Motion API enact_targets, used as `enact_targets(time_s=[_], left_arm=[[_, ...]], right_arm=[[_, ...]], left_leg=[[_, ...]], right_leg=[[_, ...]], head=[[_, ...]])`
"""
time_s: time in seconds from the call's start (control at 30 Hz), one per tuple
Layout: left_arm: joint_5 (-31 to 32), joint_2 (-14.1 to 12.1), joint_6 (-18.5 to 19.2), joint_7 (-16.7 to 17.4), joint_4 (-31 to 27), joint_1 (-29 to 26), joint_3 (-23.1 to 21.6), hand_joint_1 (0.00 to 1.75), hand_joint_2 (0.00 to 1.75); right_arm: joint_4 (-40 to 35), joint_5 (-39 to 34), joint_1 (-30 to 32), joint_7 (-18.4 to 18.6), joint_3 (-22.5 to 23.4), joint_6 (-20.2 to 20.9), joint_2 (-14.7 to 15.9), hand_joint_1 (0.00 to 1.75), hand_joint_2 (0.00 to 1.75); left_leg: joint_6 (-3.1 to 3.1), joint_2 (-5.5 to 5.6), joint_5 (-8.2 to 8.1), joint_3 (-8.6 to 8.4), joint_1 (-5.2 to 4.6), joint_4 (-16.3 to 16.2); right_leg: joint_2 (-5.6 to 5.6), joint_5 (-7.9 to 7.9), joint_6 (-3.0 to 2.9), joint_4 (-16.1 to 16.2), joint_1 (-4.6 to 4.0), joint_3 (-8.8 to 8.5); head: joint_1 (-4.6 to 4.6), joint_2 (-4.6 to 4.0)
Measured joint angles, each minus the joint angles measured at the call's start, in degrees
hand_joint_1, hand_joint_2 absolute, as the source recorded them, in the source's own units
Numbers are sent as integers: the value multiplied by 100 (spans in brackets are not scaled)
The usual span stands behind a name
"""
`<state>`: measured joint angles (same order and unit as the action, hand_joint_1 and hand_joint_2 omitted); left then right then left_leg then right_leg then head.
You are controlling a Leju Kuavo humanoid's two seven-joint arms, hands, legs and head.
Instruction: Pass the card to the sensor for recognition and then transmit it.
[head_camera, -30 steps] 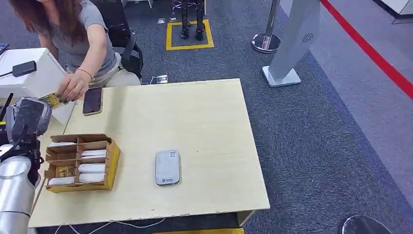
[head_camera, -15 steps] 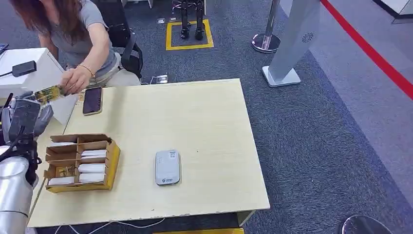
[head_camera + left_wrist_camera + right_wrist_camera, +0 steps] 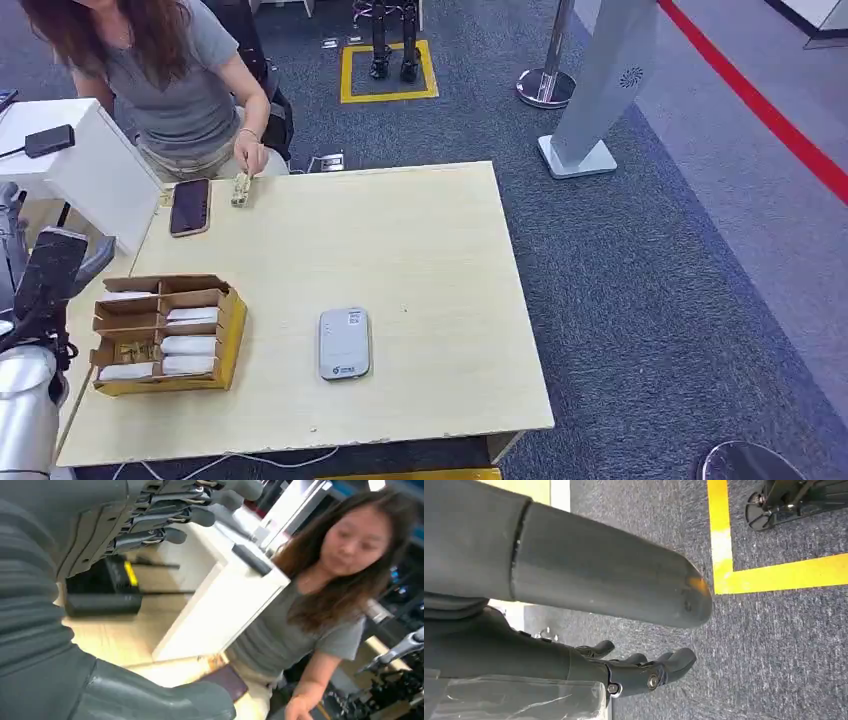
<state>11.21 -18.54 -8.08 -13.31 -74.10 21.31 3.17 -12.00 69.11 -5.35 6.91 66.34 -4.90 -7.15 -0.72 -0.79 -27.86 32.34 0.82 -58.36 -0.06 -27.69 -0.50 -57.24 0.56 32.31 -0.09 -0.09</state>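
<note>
The yellow printed card (image 3: 240, 187) has left the robot's left hand (image 3: 50, 270) since the earlier frames. A person's hand (image 3: 247, 158) now holds it on edge against the pale wooden tabletop (image 3: 420, 260), at the far edge, just right of the dark rectangular phone (image 3: 190, 206). The left hand has withdrawn to the table's left side, beyond the open cardboard divider box (image 3: 165, 332), with fingers (image 3: 165, 515) spread and nothing in them. The flat white rounded sensor (image 3: 344, 343) lies right of the box, well apart from the card. The right hand (image 3: 644, 672) hangs over grey textured carpet (image 3: 784, 645) with a yellow painted line (image 3: 774, 575), its smooth dark fingers gently curled, grasping nothing.
</note>
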Motion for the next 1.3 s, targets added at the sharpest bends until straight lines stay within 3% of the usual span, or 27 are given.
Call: enact_targets(time_s=[0.33, 0.43, 0.57, 0.7, 1.03, 1.3], left_arm=[[465, -74, -245, 20, -1026, -698, 50, 0, 175], [1222, -153, -653, 142, -1445, -1114, 174, 0, 175], [3224, -168, -1343, 416, -2212, -2060, 453, 0, 175], [4605, -89, -1841, 724, -2769, -2824, 597, 0, 175], [4961, 28, -1920, 909, -3278, -3333, 728, 0, 175], [6539, 324, -2271, 1484, -3402, -3731, 1172, 0, 175]], right_arm=[[0, -81, 15, 15, 52, -22, -2, 0, 0], [0, -140, 35, 24, 98, -63, -2, 0, 0], [0, -190, 64, 109, 140, -76, -26, 0, 0], [0, -192, 76, 149, 186, -85, -77, 0, 0], [0, -194, 74, 179, 229, -87, -122, 0, 0], [0, -212, 76, 243, 264, -171, -142, 0, 0]], left_leg=[[0, 3, 1, 2, 1, 1], [-1, -7, -3, -2, 1, 3], [-2, -6, -15, -1, 1, 3], [3, -1, -22, 1, 0, 3], [3, 5, -19, -2, 1, 3], [3, 5, -21, -3, 0, 3]], right_leg=[[-3, 0, 0, 0, 0, -2], [6, -1, -1, -1, 0, -3], [5, -12, 4, 3, 0, 0], [-2, -19, 7, 5, 0, 0], [-10, -15, 6, 4, 0, -9], [-9, -18, 6, 5, 0, -8]], head=[[2, 0], [0, 0], [2, 0], [4, 0], [7, 0], [9, 0]])
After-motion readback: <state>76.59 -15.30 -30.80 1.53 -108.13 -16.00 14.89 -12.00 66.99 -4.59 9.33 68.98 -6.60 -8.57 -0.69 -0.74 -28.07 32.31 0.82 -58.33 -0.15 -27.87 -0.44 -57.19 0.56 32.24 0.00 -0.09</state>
